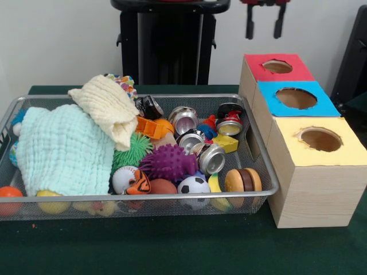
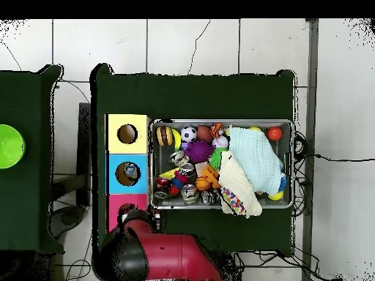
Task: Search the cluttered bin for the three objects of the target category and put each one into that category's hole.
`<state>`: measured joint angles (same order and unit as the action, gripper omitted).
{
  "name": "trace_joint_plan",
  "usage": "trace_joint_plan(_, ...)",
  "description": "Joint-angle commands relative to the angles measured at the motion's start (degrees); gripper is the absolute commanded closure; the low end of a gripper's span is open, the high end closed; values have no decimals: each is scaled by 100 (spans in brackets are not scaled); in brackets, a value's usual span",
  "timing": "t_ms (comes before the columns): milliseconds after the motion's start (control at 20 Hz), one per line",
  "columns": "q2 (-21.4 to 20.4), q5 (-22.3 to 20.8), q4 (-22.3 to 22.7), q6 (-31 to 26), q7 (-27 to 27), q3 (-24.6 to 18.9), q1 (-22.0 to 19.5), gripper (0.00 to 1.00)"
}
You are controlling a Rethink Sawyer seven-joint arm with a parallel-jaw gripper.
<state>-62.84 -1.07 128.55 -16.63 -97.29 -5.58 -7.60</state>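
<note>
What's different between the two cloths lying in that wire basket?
The mint cloth is pale blue-green; the cream cloth is pale yellow. The mint cloth is the larger, spread wide over the toys at one end of the basket; the cream cloth is bunched into a narrower fold. The cream cloth lies partly on the mint cloth's edge and reaches toward the basket's middle. Both are soft, crinkly-textured fabric, and both hide things beneath them.

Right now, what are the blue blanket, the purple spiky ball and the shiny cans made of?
Blanket: looks like soft woven cloth, matte, with a crinkled grid texture. Spiky ball: probably rubber or soft plastic, with many small nubs. Cans: metal by the look, silver and mirror-shiny at the ends.
</note>
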Motion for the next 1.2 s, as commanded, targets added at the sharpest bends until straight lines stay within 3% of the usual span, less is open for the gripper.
trace_joint_plan(50,-522,-1540,17,-36,1587,-496,-1679,0)
trace_joint_plan(200,-552,-1797,197,4,1914,-1545,-2733,0)
trace_joint_plan(450,7,-2493,142,234,1939,-2916,-4056,0)
trace_joint_plan(700,896,-3405,-400,345,1832,-3543,-4670,0)
trace_joint_plan(950,1339,-3962,-848,-93,2052,-4182,-5174,0)
trace_joint_plan(1200,1816,-4383,-1413,-773,2644,-4690,-5608,0)
